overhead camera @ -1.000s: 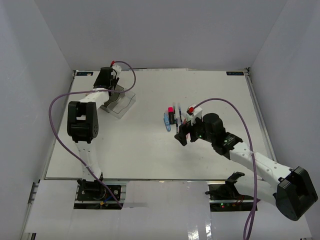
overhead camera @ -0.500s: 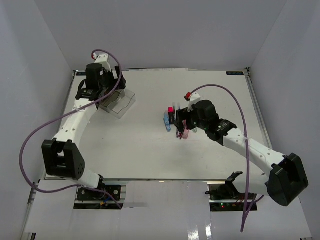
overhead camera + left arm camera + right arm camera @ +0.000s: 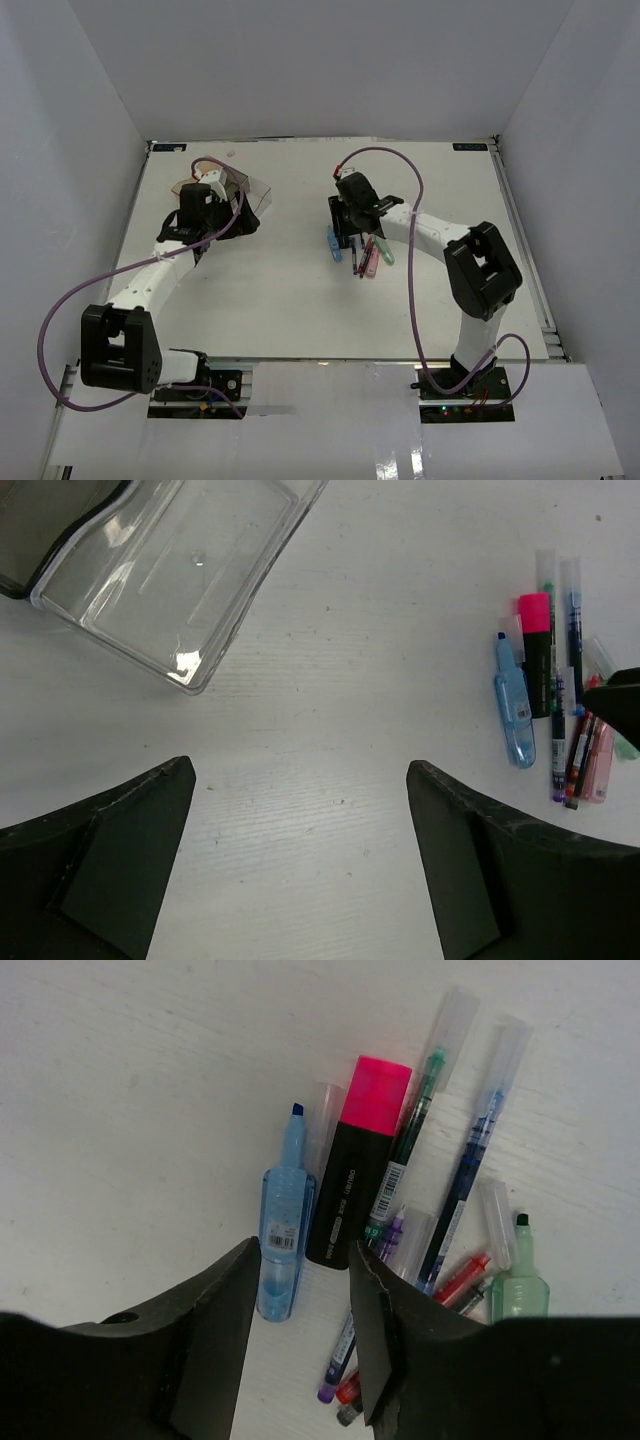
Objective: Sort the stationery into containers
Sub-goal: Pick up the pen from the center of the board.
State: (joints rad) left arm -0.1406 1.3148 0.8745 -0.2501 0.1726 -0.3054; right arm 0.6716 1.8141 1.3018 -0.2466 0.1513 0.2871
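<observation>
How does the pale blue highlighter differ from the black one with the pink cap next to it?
The pale blue highlighter is see-through and slim; the black highlighter is opaque and thicker. The blue one's dark tip shows bare; the black one's is hidden under its pink cap. Both lie flat on the table, side by side, tips pointing the same way.

So the left arm (image 3: 150,275) is stretching forward from its base, with the left gripper (image 3: 300,850) pointing down and its jaws sitting wide apart. The right arm (image 3: 430,228) is bending at the elbow and reaching leftward. The right gripper (image 3: 305,1260) is facing down too, jaws only partway apart.
</observation>
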